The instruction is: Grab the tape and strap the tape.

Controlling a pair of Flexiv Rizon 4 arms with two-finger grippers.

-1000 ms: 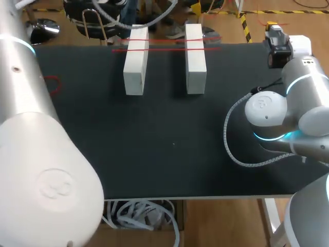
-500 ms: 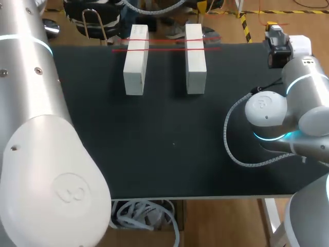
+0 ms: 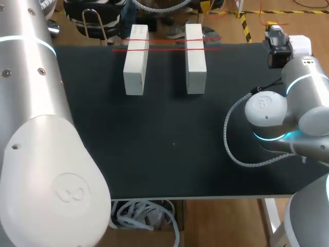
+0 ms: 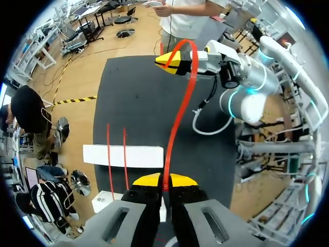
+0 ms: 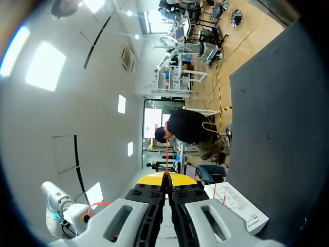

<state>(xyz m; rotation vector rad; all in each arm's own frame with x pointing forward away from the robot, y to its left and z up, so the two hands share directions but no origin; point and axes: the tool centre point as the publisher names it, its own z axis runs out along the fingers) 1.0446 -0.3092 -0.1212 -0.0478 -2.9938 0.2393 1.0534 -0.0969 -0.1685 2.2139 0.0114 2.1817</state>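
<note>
Fingertips (image 4: 146, 180) of our left tool (image 4: 163, 181) are closed on thin red plastic tape (image 4: 179, 108), which spans to our right tool (image 4: 174, 60), pinched tight on its other end. We judge it is held, though slack, so that it can be laid across the white rectangular blocks (image 3: 134, 67) on the black bench (image 3: 169, 144), beside two red strands (image 3: 164, 49).

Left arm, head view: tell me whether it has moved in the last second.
Yes. The left arm has swung inward, toward the left white block, covering more of the table.
</note>
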